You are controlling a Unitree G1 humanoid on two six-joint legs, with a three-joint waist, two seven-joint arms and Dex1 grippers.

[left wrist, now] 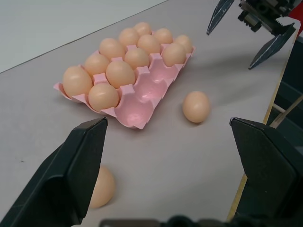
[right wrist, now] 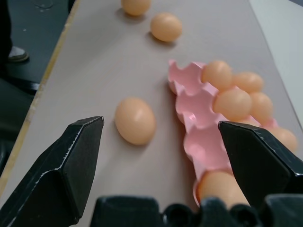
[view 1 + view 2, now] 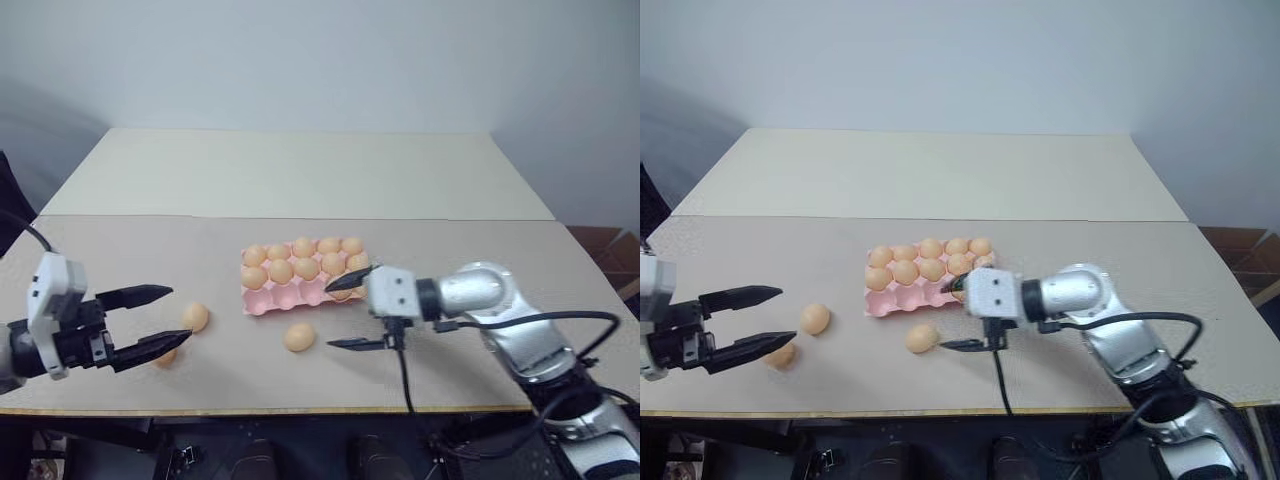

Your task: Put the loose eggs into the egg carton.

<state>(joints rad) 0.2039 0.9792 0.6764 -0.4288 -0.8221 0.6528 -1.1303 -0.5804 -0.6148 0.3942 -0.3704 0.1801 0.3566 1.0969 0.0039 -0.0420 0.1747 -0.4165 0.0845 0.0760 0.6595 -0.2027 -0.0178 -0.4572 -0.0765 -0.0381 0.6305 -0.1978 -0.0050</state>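
Observation:
The pink egg carton (image 3: 272, 299) lies mid-table, its back cups holding several eggs and most of its front row bare. Three loose eggs lie on the table. One (image 3: 299, 337) is just in front of the carton, one (image 3: 195, 317) is to its left, and one (image 3: 165, 356) is partly hidden behind my left gripper's lower finger. My left gripper (image 3: 181, 313) is open at the left, pointing at the two left eggs. My right gripper (image 3: 330, 316) is open and empty, pointing left. Its upper finger is over the carton's front right corner, and the nearest loose egg (image 2: 135, 120) lies just beyond its tips.
A second, paler table (image 3: 300, 170) adjoins at the back. The front table edge (image 3: 250, 410) runs close under both grippers. A black cable hangs from my right wrist (image 3: 405, 370). Cardboard boxes (image 3: 612, 252) stand off the table at the right.

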